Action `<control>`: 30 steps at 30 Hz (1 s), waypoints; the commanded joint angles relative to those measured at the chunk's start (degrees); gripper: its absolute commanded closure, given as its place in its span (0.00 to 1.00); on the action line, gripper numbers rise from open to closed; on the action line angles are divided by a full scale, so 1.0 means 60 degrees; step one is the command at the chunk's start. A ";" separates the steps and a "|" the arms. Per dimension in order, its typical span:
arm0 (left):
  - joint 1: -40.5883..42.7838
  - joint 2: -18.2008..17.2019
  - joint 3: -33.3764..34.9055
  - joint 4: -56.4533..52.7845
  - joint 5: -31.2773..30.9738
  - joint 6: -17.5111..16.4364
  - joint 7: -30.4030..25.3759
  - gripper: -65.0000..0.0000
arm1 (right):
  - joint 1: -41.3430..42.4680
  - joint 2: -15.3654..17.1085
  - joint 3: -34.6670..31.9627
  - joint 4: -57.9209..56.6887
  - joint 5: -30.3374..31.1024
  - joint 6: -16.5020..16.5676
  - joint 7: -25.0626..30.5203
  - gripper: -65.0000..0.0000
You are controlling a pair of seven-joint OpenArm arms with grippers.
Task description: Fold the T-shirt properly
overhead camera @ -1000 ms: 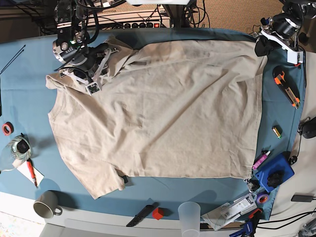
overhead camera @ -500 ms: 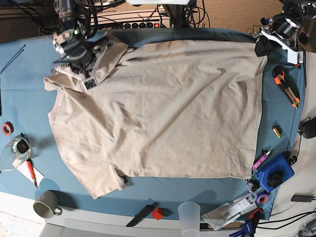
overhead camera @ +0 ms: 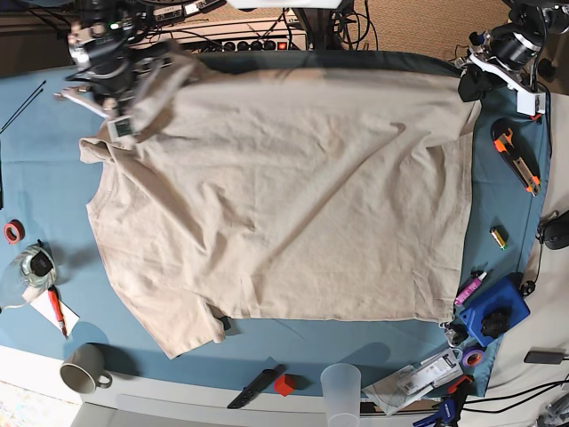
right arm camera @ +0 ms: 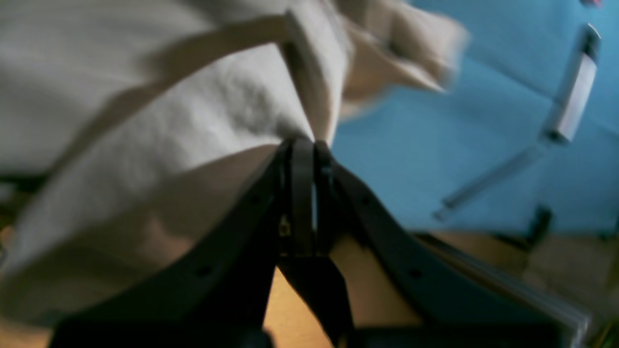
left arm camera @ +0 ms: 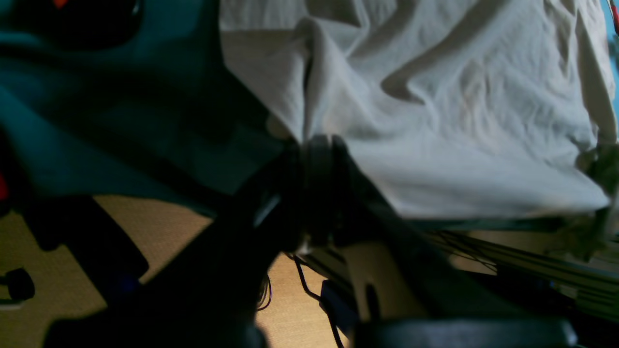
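Between both pairs of closed fingers you have T-shirt (overhead camera: 284,196) fabric pinched: right gripper (right arm camera: 304,145), left gripper (left arm camera: 316,140).

Blue tablecloth (overhead camera: 44,178) covers my work surface. Along its near edge I see a grey mug (overhead camera: 83,368), a clear plastic cup (overhead camera: 340,388), a small red block (overhead camera: 284,384) beside a black knife (overhead camera: 256,386). Left side: roll of red tape (overhead camera: 12,232), red pen (overhead camera: 57,310) on white paper. Right side: orange box cutter (overhead camera: 516,156), a battery (overhead camera: 499,237), a blue case (overhead camera: 494,311).
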 commanded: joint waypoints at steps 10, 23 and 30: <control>0.0073 -0.0113 -0.0066 0.0164 -0.0215 -0.0040 -0.0448 1.00 | -0.0036 0.0087 0.2273 0.0182 0.2310 0.0404 0.0051 1.00; -0.0237 -0.0182 -0.0066 0.0168 -0.0015 -0.0033 -0.0645 1.00 | 0.0248 0.0087 0.2331 0.0164 0.2441 0.0506 0.1370 1.00; -0.0288 -0.0182 -0.0066 0.0168 -0.0018 -0.0033 -0.0630 1.00 | 0.0299 0.0087 0.2331 0.0168 0.2503 0.0517 0.1035 1.00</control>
